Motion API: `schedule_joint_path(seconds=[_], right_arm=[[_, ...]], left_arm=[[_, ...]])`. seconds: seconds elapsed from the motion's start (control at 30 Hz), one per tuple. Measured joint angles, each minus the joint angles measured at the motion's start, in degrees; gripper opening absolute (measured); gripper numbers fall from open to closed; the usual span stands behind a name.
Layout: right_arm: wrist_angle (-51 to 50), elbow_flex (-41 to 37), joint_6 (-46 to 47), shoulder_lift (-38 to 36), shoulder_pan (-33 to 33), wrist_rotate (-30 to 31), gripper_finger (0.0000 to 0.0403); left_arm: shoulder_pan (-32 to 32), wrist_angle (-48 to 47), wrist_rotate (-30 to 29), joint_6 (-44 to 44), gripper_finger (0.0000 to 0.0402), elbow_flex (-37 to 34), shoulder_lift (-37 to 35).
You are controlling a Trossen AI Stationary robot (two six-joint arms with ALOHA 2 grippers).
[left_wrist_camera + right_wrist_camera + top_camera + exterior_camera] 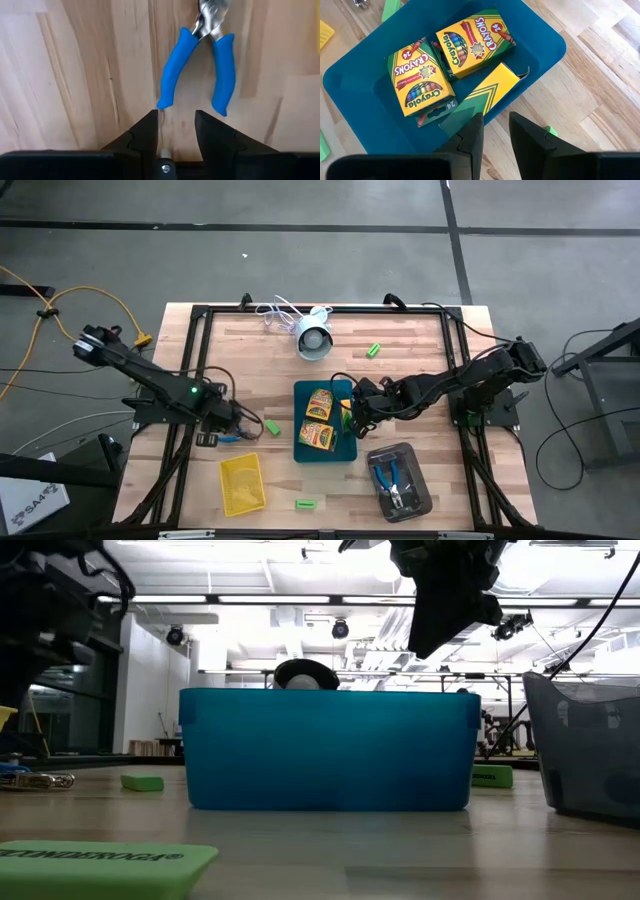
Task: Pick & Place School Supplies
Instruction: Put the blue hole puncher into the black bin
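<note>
Three crayon boxes (470,42) are seen in the teal tray (303,395), one tilted against its wall. The right gripper (496,131) is held over that wall, fingers slightly apart, empty. The left gripper (176,131), fingers apart, is positioned left of the tray, just behind blue-handled pliers (197,70) on the desk (420,360).

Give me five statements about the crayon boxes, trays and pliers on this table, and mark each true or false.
1. Three crayon boxes are at the teal tray. True.
2. The blue-handled pliers before the left claw lie inside the yellow tray. False: they lie on bare wood.
3. The dark grey tray holds blue-handled tools. True.
4. The left claw grips the pliers. False: it is open, handles ahead of it.
5. The yellow tray holds a green block. False: it looks empty.
</note>
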Motion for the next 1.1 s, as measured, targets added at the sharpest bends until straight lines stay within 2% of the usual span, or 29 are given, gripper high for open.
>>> schedule_joint_path(seconds=[0.37,1.1], right_arm=[[0.0,0.0,-0.2,0.0,0.5,0.0,0.0085],[0.1,0.0,0.0,0.0,2.2,0.0,0.0085]], left_arm=[[0.0,0.1,0.2,0.0,0.0124,0.0,9.3],[0.0,5.3,-1.6,-0.3,0.0124,0.0,9.8]])
